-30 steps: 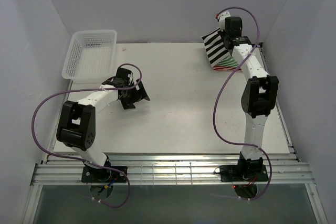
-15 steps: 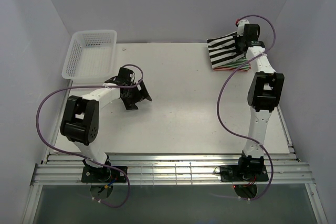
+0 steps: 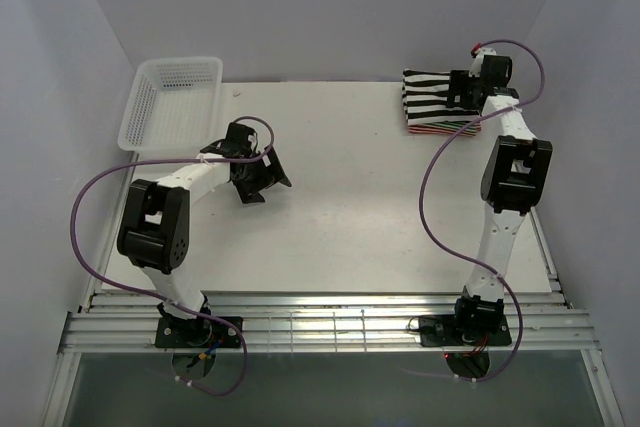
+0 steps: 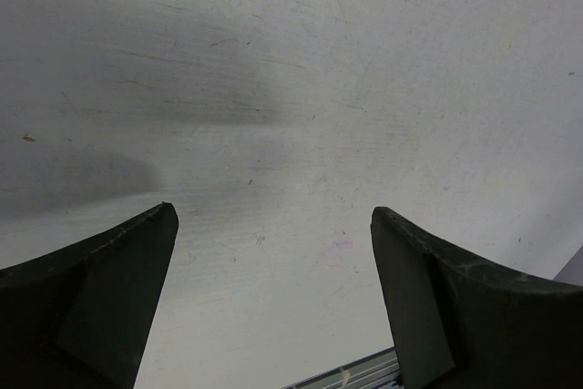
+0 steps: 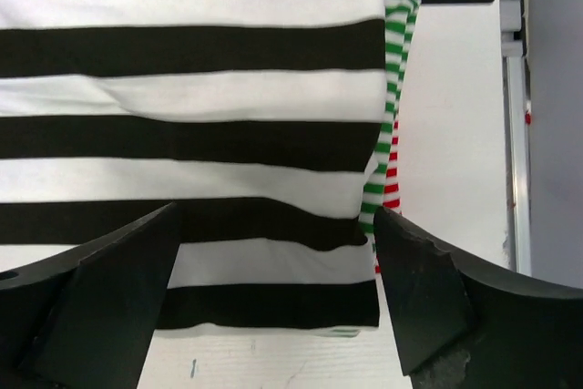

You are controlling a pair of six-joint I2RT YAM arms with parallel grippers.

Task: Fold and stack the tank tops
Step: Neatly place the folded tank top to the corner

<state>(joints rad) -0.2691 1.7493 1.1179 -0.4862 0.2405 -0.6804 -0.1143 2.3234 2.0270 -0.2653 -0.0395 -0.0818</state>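
Black-and-white tank top [image 5: 182, 134] atop green-and-white top [image 5: 393, 70] and red-and-white top [image 5: 392, 185], right fingers [image 5: 91, 298] spread above, left fingers [image 4: 82, 289] spread over tabletop [image 4: 319, 88]

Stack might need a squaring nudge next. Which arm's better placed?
Right. The open right gripper hangs directly over the black-and-white top, which lies on the green-striped top and red-striped top at the far right corner of the table. The left gripper is open over bare table, well to the left.

The pale, scuffed tabletop [image 3: 360, 197] carries a white mesh basket [image 3: 140, 115] at its far left corner. At the far right lies a folded stack of tank tops [image 3: 428, 97], with the black-and-white one uppermost.
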